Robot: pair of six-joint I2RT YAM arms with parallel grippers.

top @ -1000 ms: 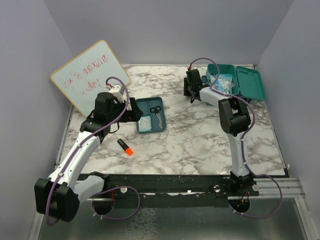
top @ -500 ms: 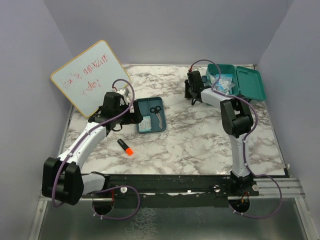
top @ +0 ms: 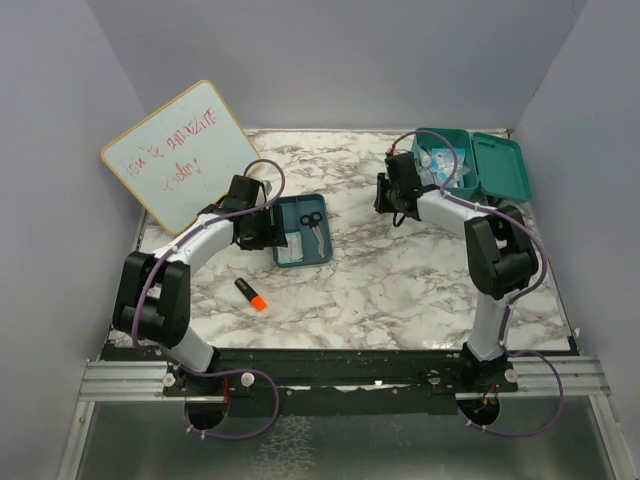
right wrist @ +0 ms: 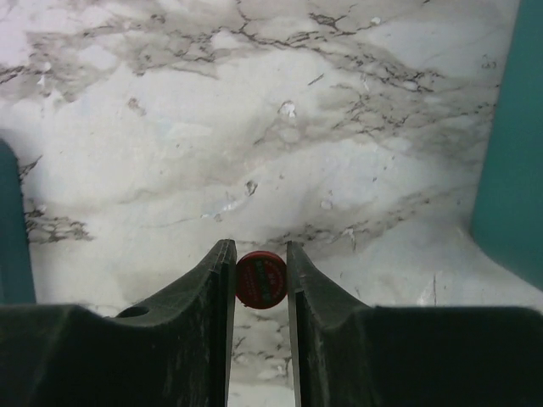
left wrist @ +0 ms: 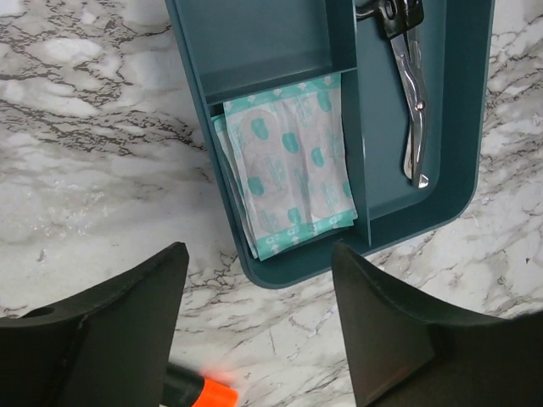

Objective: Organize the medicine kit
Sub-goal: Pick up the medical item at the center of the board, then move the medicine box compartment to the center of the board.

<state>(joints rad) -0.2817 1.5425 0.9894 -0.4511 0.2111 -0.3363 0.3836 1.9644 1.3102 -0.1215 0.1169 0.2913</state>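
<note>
Right end effector (right wrist: 260,254) with red disc (right wrist: 260,280) near open, teal, round-cornered medicine kit (top: 497,168).

The left arm (top: 190,248) bends low from the near-left corner of the worktop (top: 400,290), the left gripper (left wrist: 254,259) with jaws wide apart. The right arm (top: 470,215) stretches toward the far edge, the right gripper (right wrist: 259,248) with jaws pinching a small red disc (right wrist: 260,280).

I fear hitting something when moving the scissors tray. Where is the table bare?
Bare: the middle and front of the table, between divided tray, right arm and near edge; also the back strip between whiteboard and medicine kit. Crowded: left of the tray, by the open left gripper and orange marker; beside the kit, where the right gripper grips a red disc.
</note>
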